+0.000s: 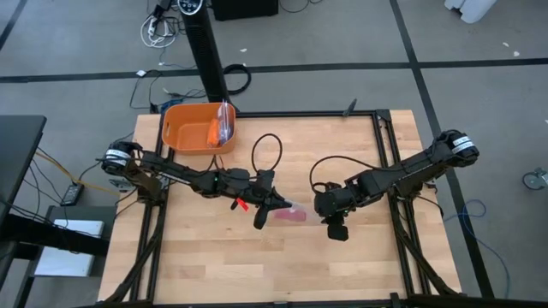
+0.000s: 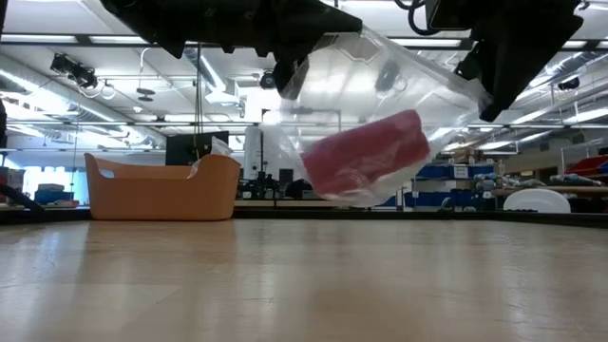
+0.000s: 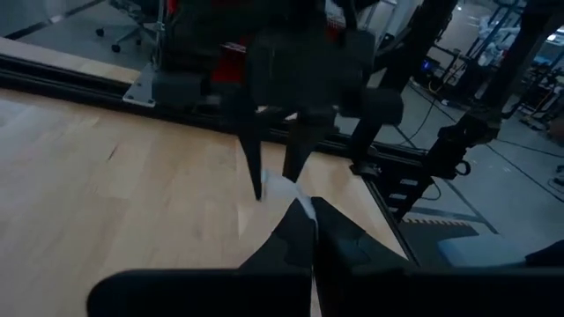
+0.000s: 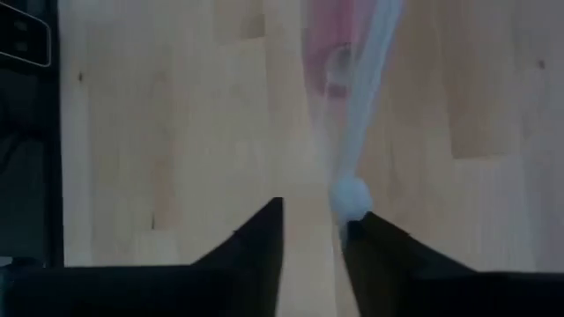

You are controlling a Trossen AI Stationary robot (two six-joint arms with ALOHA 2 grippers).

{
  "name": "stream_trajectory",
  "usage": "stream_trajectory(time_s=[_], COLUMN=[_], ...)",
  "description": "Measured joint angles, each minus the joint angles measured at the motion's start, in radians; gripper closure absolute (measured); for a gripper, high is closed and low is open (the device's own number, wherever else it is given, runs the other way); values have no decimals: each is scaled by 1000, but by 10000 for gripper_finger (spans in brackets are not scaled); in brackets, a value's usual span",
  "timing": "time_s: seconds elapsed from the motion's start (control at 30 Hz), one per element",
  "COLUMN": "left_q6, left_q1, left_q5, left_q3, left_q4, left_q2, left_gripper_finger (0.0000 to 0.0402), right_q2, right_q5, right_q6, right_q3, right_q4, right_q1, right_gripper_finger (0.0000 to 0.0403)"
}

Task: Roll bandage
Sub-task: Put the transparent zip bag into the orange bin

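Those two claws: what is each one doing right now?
Left gripper: shut on the clear plastic bag holding the bandage.
Right gripper: cannot be told.

Grey tiled floor (image 1: pixel 479 34), upper frame; black desk (image 1: pixel 17 145), left edge; ceiling strip lights (image 2: pixel 57 40); possibly shelving, far right.

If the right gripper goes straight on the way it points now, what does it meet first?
Probably the clear bag with the pink bandage inside, directly ahead of the right gripper; depth is unclear.
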Motion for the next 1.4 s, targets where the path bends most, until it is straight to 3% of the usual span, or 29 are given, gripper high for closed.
stream_trajectory(time_s=[0.3,0.43,0.6,1.0,1.13,1.23,1.4], left_q6=[16,16,16,22,27,42,47], left_q1=[0,0,0,0,0,0,0], left_q5=[4,5,5,6,6,-1,-40], left_q3=[-1,-2,-2,-3,-3,-3,-3], left_q4=[-35,-41,-42,-41,-38,-35,-34], left_q2=[2,3,3,4,4,5,5], left_gripper_finger=[401,401,401,400,400,400,397], right_q2=[-86,-169,-213,-82,-41,-13,2], right_q5=[36,110,160,183,119,72,66], right_q6=[65,84,49,-196,-246,-272,-301], right_q3=[2,3,4,4,4,4,4], right_q4=[-110,-135,-63,197,241,268,262], right_q1=[-1,8,18,-67,-93,-98,-98], right_gripper_finger=[182,152,144,197,225,269,387])
